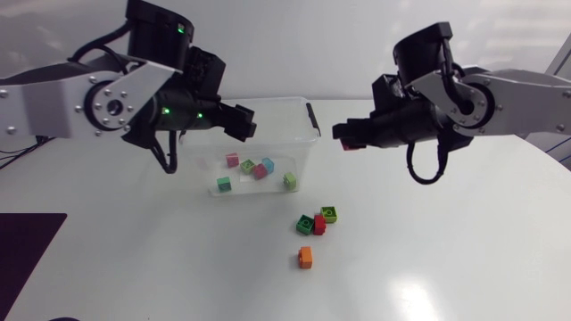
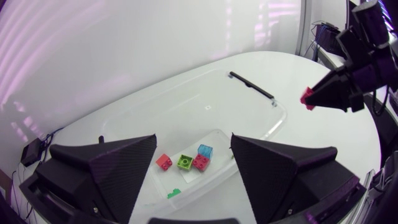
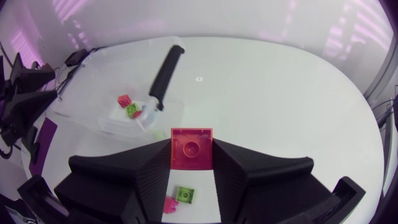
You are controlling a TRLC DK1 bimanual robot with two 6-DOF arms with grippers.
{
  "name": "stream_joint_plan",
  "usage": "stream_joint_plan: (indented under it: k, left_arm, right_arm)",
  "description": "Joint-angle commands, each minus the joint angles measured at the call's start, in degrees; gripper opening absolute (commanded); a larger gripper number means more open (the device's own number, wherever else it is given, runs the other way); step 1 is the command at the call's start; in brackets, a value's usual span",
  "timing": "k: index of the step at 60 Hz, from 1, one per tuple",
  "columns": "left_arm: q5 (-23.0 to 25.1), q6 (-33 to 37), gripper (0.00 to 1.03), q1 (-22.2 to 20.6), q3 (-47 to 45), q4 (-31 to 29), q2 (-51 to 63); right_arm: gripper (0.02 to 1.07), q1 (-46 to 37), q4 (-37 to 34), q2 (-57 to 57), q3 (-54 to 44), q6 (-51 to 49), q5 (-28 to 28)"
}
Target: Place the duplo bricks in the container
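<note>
Right fingers tight against red brick — one each side

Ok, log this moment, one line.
left end effector: open, above container | right end effector: shut on red duplo brick | orange duplo brick: on table

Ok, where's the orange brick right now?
In the head view the orange brick lies on the table near the middle, outside the container, apart from and just camera-side of the dark green brick.
</note>
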Motion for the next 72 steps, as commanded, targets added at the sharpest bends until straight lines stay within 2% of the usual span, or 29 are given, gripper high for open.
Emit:
stream_joint_plan:
  k: [1, 11, 19, 25, 29, 34, 40, 42, 54, 67, 72]
  left_arm:
    - [1.65, -0.29, 0.85, -0.95, -2.63, -2.79, -4.82]
    - [4.64, 1.38, 0.85, -2.18, -6.50, -7.44, -9.47]
    - [9.56, 2.70, 0.84, -2.44, -9.05, -11.49, -12.81]
    - [10.79, 3.93, 0.84, -3.50, -11.33, -13.07, -14.40]
    - [11.67, 4.37, 0.84, -4.55, -12.83, -13.60, -14.57]
    - [11.93, 4.90, 0.84, -7.10, -14.94, -13.42, -13.96]
    - [12.11, 4.99, 0.84, -10.71, -16.43, -11.66, -10.62]
    - [12.11, 4.72, 0.84, -11.50, -16.43, -11.22, -8.95]
    - [14.04, -0.81, 0.84, -17.83, -11.25, -13.42, 0.37]
    - [14.04, -6.00, 0.84, -23.01, -3.34, -17.73, 9.86]
    - [13.78, -8.02, 0.84, -23.19, 0.09, -19.92, 13.99]
  right_arm:
    - [0.19, 2.08, -0.94, 0.59, 3.49, 2.19, -0.29]
    - [0.19, 5.60, -0.94, 4.55, 9.11, 3.59, 0.06]
    - [0.19, 7.88, -0.50, 9.47, 13.95, 4.03, 0.33]
    - [0.20, 8.94, -0.33, 14.65, 18.08, 3.86, 0.33]
    - [0.29, 9.46, -0.50, 17.64, 20.54, 3.86, 0.33]
    - [0.59, 9.82, -1.82, 21.25, 23.79, 3.77, 0.42]
    - [0.86, 9.11, -2.52, 20.81, 24.32, 3.94, 0.42]
    - [0.91, 8.76, -2.70, 19.84, 23.88, 4.03, 0.42]
    - [1.00, 4.54, -2.52, 9.29, 14.82, 3.77, 0.24]
    - [1.00, 0.15, -1.47, -0.11, 1.64, 2.19, -1.34]
    - [1.00, -1.52, -0.42, -2.92, -2.49, 1.75, -2.40]
